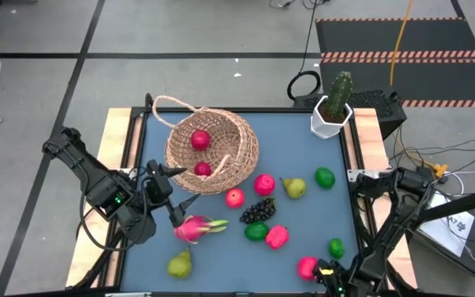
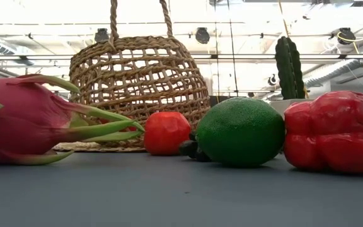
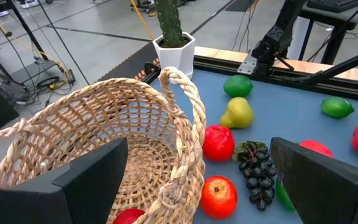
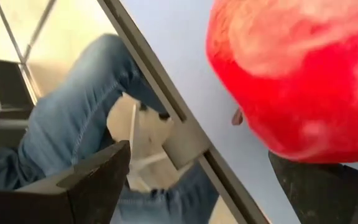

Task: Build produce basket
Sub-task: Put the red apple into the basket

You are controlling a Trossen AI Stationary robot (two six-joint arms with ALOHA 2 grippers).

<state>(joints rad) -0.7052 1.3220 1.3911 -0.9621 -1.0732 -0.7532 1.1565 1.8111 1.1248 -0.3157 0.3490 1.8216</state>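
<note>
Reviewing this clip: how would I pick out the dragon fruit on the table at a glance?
Start at the wicker basket standing upright on the mat's far left part. Just nearer than it, beside the open left gripper, lies the dragon fruit. It is the only magenta piece with green leafy spikes; the pear nearer still is smooth yellow-green.

The basket point(image 3: 104, 155) stands upright, its mouth facing up. The left gripper's two dark fingers point(image 3: 92, 180) stand wide apart. A red fruit point(image 3: 129, 216) shows low inside the basket. Just beside its rim sit two red fruits point(image 3: 218, 142) and a dark grape bunch point(image 3: 253, 171). Past these lie a yellow-green pear point(image 3: 238, 113) and two green limes point(image 3: 238, 86). Beyond the basket stands a cactus in a white pot point(image 3: 173, 46).
</note>
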